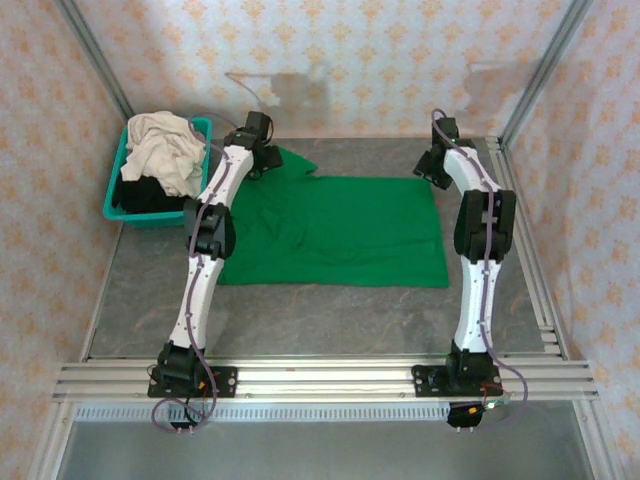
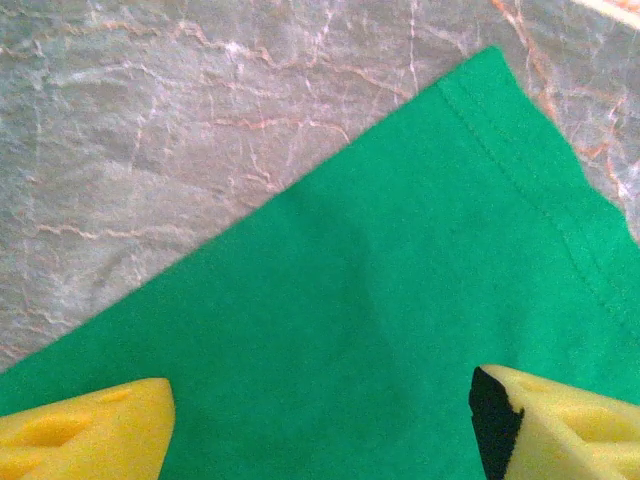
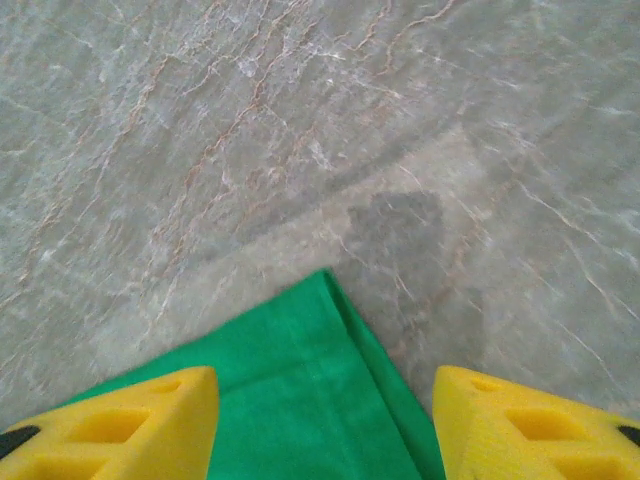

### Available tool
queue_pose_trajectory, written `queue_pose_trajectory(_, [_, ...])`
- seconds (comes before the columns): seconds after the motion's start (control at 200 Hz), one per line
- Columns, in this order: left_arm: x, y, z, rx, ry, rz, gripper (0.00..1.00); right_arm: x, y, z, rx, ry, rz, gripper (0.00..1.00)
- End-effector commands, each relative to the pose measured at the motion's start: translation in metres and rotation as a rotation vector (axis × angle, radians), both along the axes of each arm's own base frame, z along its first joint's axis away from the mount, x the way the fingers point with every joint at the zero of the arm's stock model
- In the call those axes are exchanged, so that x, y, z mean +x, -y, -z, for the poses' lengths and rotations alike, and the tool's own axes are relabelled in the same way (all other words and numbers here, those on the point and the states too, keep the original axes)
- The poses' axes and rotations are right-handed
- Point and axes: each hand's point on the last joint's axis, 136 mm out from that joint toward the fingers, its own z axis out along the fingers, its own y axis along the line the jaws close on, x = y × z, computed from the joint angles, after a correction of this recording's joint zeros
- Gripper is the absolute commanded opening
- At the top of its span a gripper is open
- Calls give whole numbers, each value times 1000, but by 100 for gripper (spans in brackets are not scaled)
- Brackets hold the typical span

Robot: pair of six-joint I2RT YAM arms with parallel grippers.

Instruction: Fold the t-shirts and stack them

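A bright green t-shirt (image 1: 340,232) lies spread flat on the middle of the table, with a sleeve poking out at its far left. My left gripper (image 1: 262,156) hovers over that far left part. In the left wrist view its yellow fingers (image 2: 90,432) stand wide apart above flat green cloth (image 2: 380,300), gripper (image 2: 320,430) open with nothing pinched. My right gripper (image 1: 433,166) is at the shirt's far right corner. Its fingers (image 3: 530,430) are also apart, gripper (image 3: 325,425) open over the doubled corner (image 3: 310,390). A cream-white t-shirt (image 1: 165,150) is piled on a black one (image 1: 150,195).
A teal plastic basket (image 1: 113,203) at the far left holds the cream and black cloth. Grey marbled table (image 1: 330,320) lies bare in front of the green shirt. Aluminium rails (image 1: 320,378) edge the near side, and papered walls close in the back and sides.
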Motion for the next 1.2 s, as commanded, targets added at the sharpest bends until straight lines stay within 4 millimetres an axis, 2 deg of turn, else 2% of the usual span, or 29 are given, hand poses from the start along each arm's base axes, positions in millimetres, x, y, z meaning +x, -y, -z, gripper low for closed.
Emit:
queue_pose_trajectory(0.0, [-5,-2,15,-32,-39,-10,78,-6,0,17,0,-84,-20,57])
queue_pose_trajectory(0.135, [-9,3,27,-77,-69,13,62,-4,-8,28,47,-89,-32,46])
queue_pose_trajectory(0.26, [-11,11,24,-109,-77,52,35,-3,-9,27,53,-83,-38,32])
queue_pose_trajectory(0.33, [-13,17,16,-132,-74,84,15,-3,-8,22,45,-85,-43,21])
queue_pose_trajectory(0.37, [-16,19,11,-139,-79,101,7,-5,-7,20,37,-91,-45,14])
queue_pose_trajectory(0.415, [-19,19,4,-134,-80,116,0,-7,-7,16,32,-90,-48,11])
queue_pose_trajectory(0.45, [-24,16,3,-121,-94,117,1,-10,-6,16,27,-96,-45,12])
queue_pose_trajectory(0.5, [-32,12,-2,-101,-112,111,20,-15,-3,12,18,-102,-36,16])
queue_pose_trajectory(0.545, [-38,11,-12,-88,-121,124,26,-20,-4,8,17,-102,-37,21])
queue_pose_trajectory(0.626, [-49,5,-37,-51,-122,125,44,-28,0,-13,7,-79,-15,38])
queue_pose_trajectory(0.681, [-58,1,-59,-23,-107,128,49,-39,9,-32,-34,-61,34,47])
queue_pose_trajectory(0.746, [-72,-4,-84,21,-91,120,54,-63,26,-53,-117,-66,145,51])
queue_pose_trajectory(0.821, [-94,-12,-104,83,-79,92,57,-87,17,-70,-141,-39,142,55])
queue_pose_trajectory(0.886, [-118,-11,-119,128,-52,72,59,-112,-5,-73,-130,-10,99,59])
queue_pose_trajectory(0.951, [-148,1,-118,101,-39,71,61,-133,-41,-65,-29,24,36,61])
queue_pose_trajectory(0.981, [-161,12,-110,67,-29,82,61,-145,-61,-58,30,32,-3,61])
queue_pose_trajectory(1.021, [-179,27,-110,18,2,98,61,-161,-80,-46,79,32,-28,61])
queue_pose_trajectory(1.061, [-201,38,-93,-14,-21,104,61,-176,-94,-34,109,21,-50,61])
queue_pose_trajectory(1.196, [-254,70,-42,-117,-89,117,60,-214,-118,-5,149,0,-91,56])
